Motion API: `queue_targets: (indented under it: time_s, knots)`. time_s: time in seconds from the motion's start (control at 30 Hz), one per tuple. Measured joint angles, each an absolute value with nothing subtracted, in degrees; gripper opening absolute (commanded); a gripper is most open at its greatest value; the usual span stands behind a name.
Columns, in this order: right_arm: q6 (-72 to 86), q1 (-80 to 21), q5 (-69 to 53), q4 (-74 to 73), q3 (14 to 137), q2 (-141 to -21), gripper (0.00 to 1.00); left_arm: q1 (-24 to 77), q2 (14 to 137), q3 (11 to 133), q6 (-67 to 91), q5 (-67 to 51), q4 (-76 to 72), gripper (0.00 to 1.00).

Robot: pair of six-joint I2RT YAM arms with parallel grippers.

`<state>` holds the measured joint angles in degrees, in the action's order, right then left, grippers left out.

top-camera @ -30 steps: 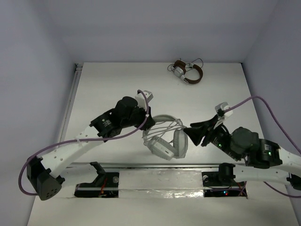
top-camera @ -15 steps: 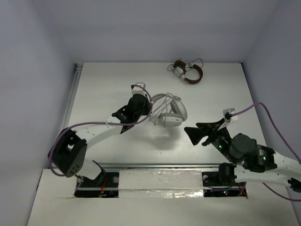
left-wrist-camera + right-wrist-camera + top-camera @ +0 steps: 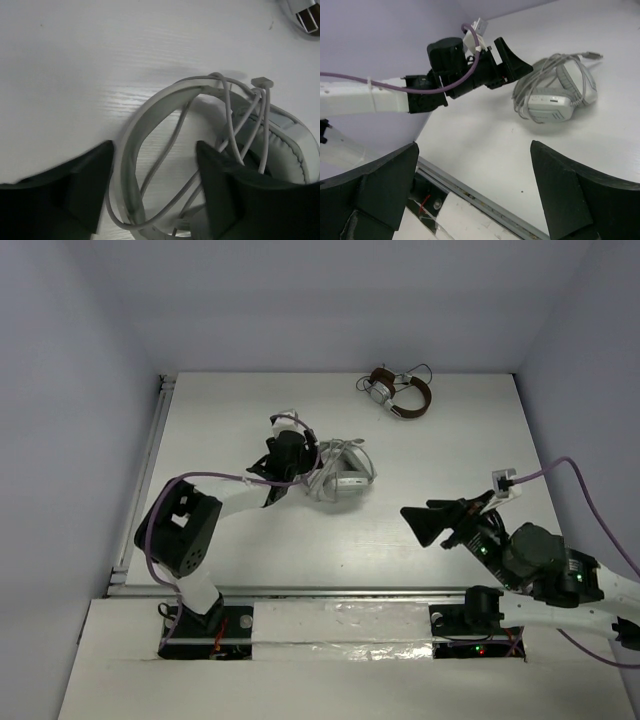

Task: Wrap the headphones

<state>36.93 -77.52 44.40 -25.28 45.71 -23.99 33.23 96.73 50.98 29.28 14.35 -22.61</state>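
Left gripper point(image 3: 312, 476), seen from the top camera, reaches to the left edge of the headphones point(image 3: 345, 478), which lie on the table point(image 3: 450, 440) a little left of its middle. Right gripper point(image 3: 425, 524) hovers well apart from them at the near right, its fingers spread wide and empty. A smaller brown pair of headphones point(image 3: 398, 393) sits at the far edge.

From the left wrist, the gripper point(image 3: 154, 146) stands open, its dark fingers point(image 3: 90, 190) on either side of the grey headband point(image 3: 160, 97). Loops of thin cable point(image 3: 227, 107) run over the headband and earcup point(image 3: 285, 145).

From the right wrist, the right gripper point(image 3: 474, 150) gapes wide over bare table. The headphones point(image 3: 555, 100) lie beyond it, cable bunched around them, with the left gripper point(image 3: 515, 65) just beside them.
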Motion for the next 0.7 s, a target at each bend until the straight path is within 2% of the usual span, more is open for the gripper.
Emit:
queue_targets:
  time_s: [0.07, 0.1, 0.2, 0.4, 0.57, 0.7]
  knots:
    - [35.9, -77.5, 44.4, -25.7, 47.9, -24.0, 1.0, 33.3, 95.4, 51.0, 29.5, 14.1, -23.0, 0.84]
    - [35.2, -77.5, 44.5, -25.8, 49.2, -24.0, 1.0, 33.3, 94.3, 51.0, 29.5, 14.2, -22.9, 0.99]
    - [33.0, -77.5, 44.9, -26.2, 54.2, -24.0, 1.0, 33.3, 88.0, 51.0, 30.0, 15.9, -22.0, 0.99]
    - [29.6, -77.5, 46.7, -26.5, 60.8, -21.9, 1.0, 33.3, 67.1, 52.0, 30.8, 19.4, -19.4, 0.99]
    - [26.6, -77.5, 49.1, -26.5, 61.8, -20.0, 1.0, 33.3, 52.5, 53.7, 32.2, 14.9, -18.1, 0.99]
    - [24.3, -77.5, 50.8, -26.2, 63.3, -20.3, 1.0, 33.3, 46.6, 53.7, 32.1, 11.6, -16.1, 0.99]
